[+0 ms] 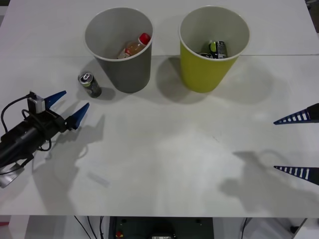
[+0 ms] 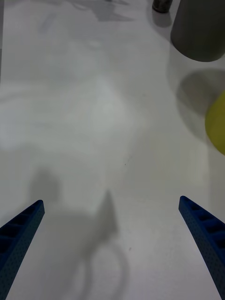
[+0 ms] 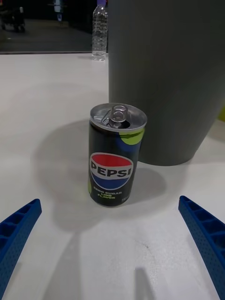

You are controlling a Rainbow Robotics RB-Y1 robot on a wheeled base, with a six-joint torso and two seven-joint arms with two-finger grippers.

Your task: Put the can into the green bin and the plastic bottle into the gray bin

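The can (image 1: 89, 84), small and dark with a silver top, stands upright on the white table just left of the gray bin (image 1: 127, 74). My left gripper (image 1: 76, 98) is open, a short way in front of the can and pointing at it. In the left wrist view the can (image 3: 115, 157) stands between and beyond the blue fingers (image 3: 18, 227), with the gray bin (image 3: 168, 70) behind it. The plastic bottle (image 1: 135, 47) with its red cap lies inside the gray bin. The green bin (image 1: 204, 74) stands to the right of the gray one. My right gripper (image 1: 275, 145) is open at the table's right edge, holding nothing.
A black can with a green label (image 1: 218, 49) lies inside the green bin. A small pale strip (image 1: 98, 179) lies on the table near the front left. In the left wrist view a clear water bottle (image 3: 99, 30) stands far behind. The gray bin (image 2: 199, 28) and the green bin (image 2: 218, 122) appear in the right wrist view.
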